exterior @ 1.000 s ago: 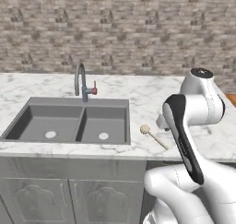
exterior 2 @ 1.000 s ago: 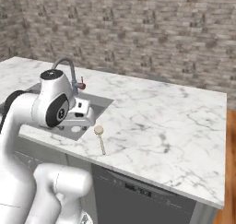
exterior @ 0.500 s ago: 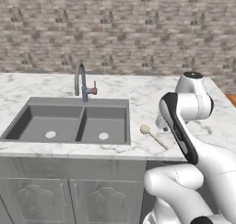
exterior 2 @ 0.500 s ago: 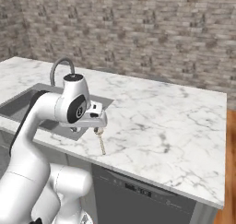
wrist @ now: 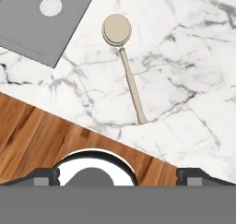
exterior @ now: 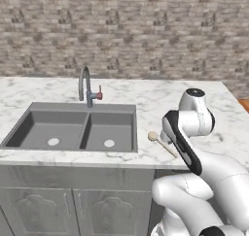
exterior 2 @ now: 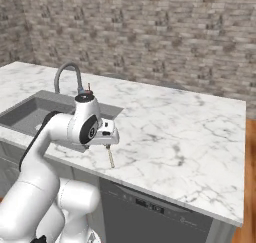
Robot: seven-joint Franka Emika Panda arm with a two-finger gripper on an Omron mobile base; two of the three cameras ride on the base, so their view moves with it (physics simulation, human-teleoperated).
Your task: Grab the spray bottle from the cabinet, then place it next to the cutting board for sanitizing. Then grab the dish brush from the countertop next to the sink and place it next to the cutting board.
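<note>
While the brush (wrist: 124, 66) lies flat on the worktop (wrist: 184, 80) just beside the sink (exterior: 73, 128), the gripper (exterior 2: 107, 137) hovers above it, fingers spread wide and empty. Light, stiff and slim, it should grasp best mid-handle. Since the earlier frame, the hand has swung down over the brush.

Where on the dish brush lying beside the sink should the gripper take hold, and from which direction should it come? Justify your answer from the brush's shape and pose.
Grip the dish brush mid-handle, coming straight down from above. It lies flat on the countertop, so nothing can get beneath it, and the thin straight stick fits easily between open jaws closing across it. The round head near the sink is wider and probably harder to pinch.
</note>
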